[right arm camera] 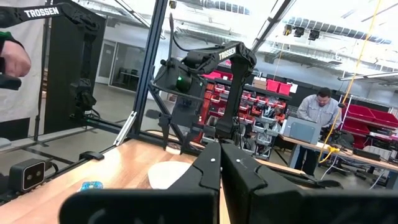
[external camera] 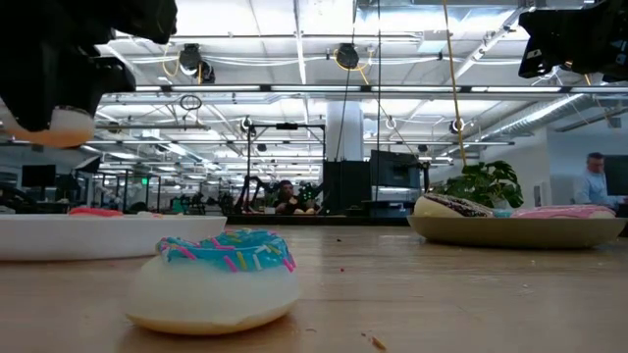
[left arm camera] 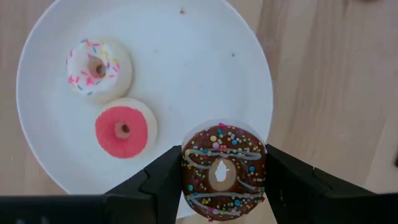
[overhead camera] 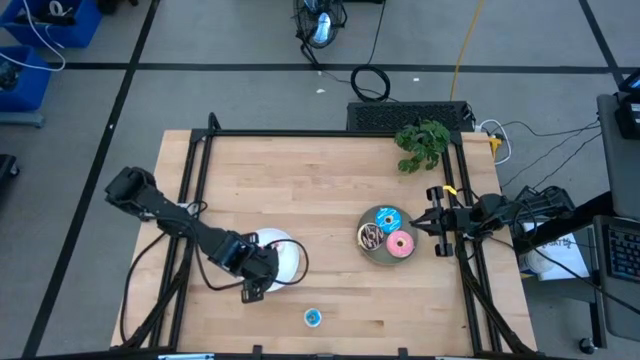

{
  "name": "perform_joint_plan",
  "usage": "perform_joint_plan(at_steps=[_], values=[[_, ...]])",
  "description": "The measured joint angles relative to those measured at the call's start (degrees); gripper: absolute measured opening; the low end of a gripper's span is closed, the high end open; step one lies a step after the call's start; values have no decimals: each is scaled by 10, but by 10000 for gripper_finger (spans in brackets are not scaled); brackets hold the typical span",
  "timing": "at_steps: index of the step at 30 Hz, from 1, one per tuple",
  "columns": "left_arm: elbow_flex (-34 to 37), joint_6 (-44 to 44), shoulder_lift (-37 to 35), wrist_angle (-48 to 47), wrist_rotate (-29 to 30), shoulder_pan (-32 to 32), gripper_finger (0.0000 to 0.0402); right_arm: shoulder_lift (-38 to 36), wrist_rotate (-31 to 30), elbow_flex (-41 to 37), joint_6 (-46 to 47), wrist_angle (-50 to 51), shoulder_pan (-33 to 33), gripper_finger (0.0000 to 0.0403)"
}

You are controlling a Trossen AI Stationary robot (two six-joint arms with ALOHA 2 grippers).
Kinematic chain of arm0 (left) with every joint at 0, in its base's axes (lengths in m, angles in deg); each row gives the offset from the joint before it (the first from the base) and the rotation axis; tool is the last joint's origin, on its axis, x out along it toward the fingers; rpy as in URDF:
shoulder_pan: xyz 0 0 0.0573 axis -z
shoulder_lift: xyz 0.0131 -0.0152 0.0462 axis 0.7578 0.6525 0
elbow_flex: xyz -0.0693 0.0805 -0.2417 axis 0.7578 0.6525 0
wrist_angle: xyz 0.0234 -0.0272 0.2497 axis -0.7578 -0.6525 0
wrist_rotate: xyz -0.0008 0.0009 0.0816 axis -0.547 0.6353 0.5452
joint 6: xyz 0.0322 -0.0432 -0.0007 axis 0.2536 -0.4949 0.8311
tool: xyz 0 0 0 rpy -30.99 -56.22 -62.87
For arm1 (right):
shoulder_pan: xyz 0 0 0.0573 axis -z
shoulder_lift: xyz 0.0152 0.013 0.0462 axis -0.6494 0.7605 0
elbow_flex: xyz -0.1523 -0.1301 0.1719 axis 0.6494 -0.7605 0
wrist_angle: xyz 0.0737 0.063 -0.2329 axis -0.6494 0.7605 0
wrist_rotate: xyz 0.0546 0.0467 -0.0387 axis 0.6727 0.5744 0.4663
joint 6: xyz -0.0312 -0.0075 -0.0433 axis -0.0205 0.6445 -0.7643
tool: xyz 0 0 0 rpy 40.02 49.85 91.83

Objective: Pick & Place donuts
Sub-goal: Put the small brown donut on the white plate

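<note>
My left gripper [left arm camera: 222,186] hangs over the edge of the round white plate [left arm camera: 205,56] and is shut on a tiny brown sprinkled donut [left arm camera: 224,171]. Flat on that plate lie a tiny pale pink donut [left arm camera: 99,67] and a tiny red donut [left arm camera: 124,130]. A tiny blue donut [overhead camera: 313,317] sits flat on the table near its near edge. The round grey plate [overhead camera: 375,258] carries the larger blue [overhead camera: 387,218], dark brown [overhead camera: 371,237] and pink [overhead camera: 401,245] donuts. My right gripper [overhead camera: 432,225] waits shut just right of the grey plate. My left gripper pinches the tiny brown donut between its two fingers, which press on opposite sides of the outer rim [left arm camera: 186,177]. The fingers come from above, pointing down. The donut lies level in the hold, lifted clear above the white plate's edge, and its pale underside [external camera: 59,127] shows.
A green plant sprig [overhead camera: 422,143] lies at the table's far right corner. Black frame rails [overhead camera: 195,190] run along the table's left and right sides. Bare wood stretches between the two plates. People stand in the room beyond the table [right arm camera: 320,102].
</note>
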Motion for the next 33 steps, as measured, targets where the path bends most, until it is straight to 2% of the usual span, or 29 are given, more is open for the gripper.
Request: perform_joint_plan(at_steps=[4,11,20,27,33], values=[[0,5,0,-1,6,-1,202,0,0,0,0,0,0,0],[5,-1,0,21,58,-8,202,0,0,0,0,0,0,0],[81,8,0,104,46,-12,202,0,0,0,0,4,0,0],[133,-24,0,131,32,-12,202,0,0,0,0,4,0,0],[149,-33,0,152,31,-6,202,0,0,0,0,4,0,0]])
